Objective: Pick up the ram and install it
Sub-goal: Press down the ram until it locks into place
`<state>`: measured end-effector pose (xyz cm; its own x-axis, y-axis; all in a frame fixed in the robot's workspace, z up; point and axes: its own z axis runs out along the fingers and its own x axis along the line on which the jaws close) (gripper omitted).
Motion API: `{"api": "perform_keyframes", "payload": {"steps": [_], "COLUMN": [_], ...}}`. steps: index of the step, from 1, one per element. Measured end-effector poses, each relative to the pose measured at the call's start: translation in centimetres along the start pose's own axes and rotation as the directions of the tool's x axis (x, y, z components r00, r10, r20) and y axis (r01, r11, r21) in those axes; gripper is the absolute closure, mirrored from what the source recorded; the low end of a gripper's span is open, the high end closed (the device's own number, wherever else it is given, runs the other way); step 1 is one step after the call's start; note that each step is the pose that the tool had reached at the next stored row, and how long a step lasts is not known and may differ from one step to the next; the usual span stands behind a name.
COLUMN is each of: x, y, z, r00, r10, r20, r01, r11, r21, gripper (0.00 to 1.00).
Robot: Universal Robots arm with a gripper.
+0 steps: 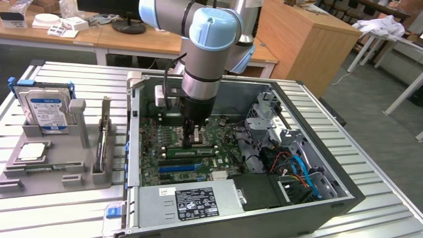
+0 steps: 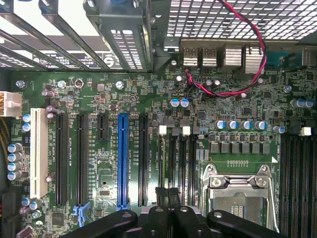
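Motherboard (image 2: pixel 148 114): matt green circuit board, glossy black and blue plastic slots. Computer case (image 1: pixel 317 206): dull grey sheet metal, perforated in places. Table (image 1: pixel 79 218): ribbed brushed aluminium. Holder tray (image 1: pixel 53 173): matt grey plastic. Hard drive (image 1: pixel 45 110): shiny metal, blue paper label. Cabinet (image 1: pixel 300 39): smooth wood.

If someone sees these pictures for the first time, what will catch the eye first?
The open computer case on the slatted table, with the robot arm reaching down into it. The gripper, shut, is low over the green motherboard, close to the memory slots. At the exterior view's left, a grey holder carries a blue-labelled hard drive.
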<state>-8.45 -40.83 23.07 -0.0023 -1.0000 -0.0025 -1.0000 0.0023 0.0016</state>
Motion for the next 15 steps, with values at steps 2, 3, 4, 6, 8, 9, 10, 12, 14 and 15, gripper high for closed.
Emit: {"api": "perform_keyframes", "payload": {"steps": [2,3,4,6,8,9,10,12,14,15], "x": [0.00,0.00,0.00,0.00,0.00,0.00,0.00,0.00,0.00,0.00], "y": [0.00,0.00,0.00,0.00,0.00,0.00,0.00,0.00,0.00,0.00], "z": [0.01,0.03,0.07,0.13,0.15,0.16,0.16,0.16,0.16,0.18], "r00": [1.0000,1.0000,1.0000,1.0000,1.0000,1.0000,1.0000,1.0000,1.0000,1.0000], "r10": [0.000,0.000,0.000,0.000,0.000,0.000,0.000,0.000,0.000,0.000], "r20": [0.0001,0.0001,0.0000,0.0001,0.0000,0.0000,0.0000,0.0000,0.0000,0.0001], "r01": [0.000,0.000,0.000,0.000,0.000,0.000,0.000,0.000,0.000,0.000], "r11": [1.0000,1.0000,1.0000,1.0000,1.0000,1.0000,1.0000,1.0000,1.0000,1.0000], "r21": [0.0000,0.0000,-0.0001,0.0000,-0.0001,0.0000,0.0000,0.0000,0.0000,0.0000], "gripper": [0.89,0.89,0.89,0.89,0.89,0.89,0.89,0.89,0.89,0.89]}}
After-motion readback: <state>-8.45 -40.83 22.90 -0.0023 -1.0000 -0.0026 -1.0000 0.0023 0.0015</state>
